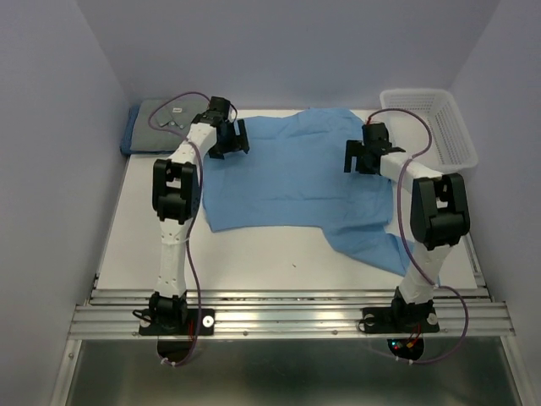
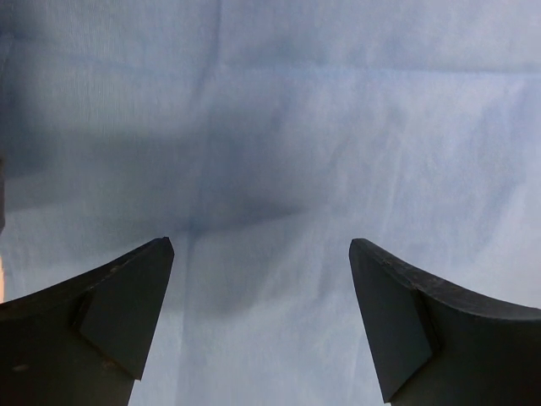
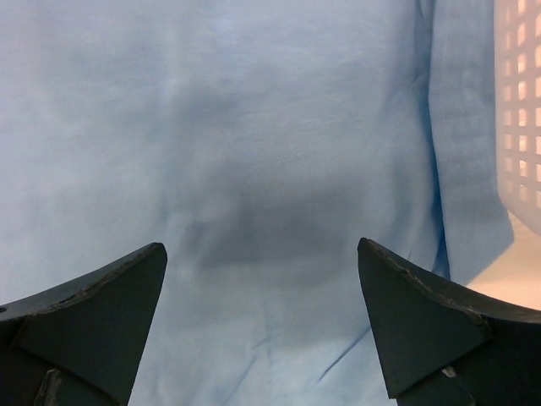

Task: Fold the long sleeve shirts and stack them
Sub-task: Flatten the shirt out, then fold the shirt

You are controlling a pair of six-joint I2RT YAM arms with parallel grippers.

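Observation:
A light blue shirt [image 1: 292, 173] lies spread over the middle of the white table, one sleeve trailing toward the near right. Its cloth [image 2: 279, 152] fills the left wrist view and most of the right wrist view [image 3: 254, 152]. My left gripper [image 1: 230, 139] hangs open over the shirt's far left edge, nothing between its fingers [image 2: 127, 313]. My right gripper [image 1: 362, 157] hangs open over the shirt's right side, empty between its fingers [image 3: 414, 313]. A folded grey shirt [image 1: 169, 117] with a white neck label rests on a darker blue one [image 1: 129, 142] at the far left corner.
A white plastic mesh basket [image 1: 429, 127] stands at the far right corner, close to the right arm, and its wall [image 3: 517, 110] shows at the right of the right wrist view. Blue-grey walls enclose the table on three sides. A metal rail [image 1: 287, 309] runs along the near edge.

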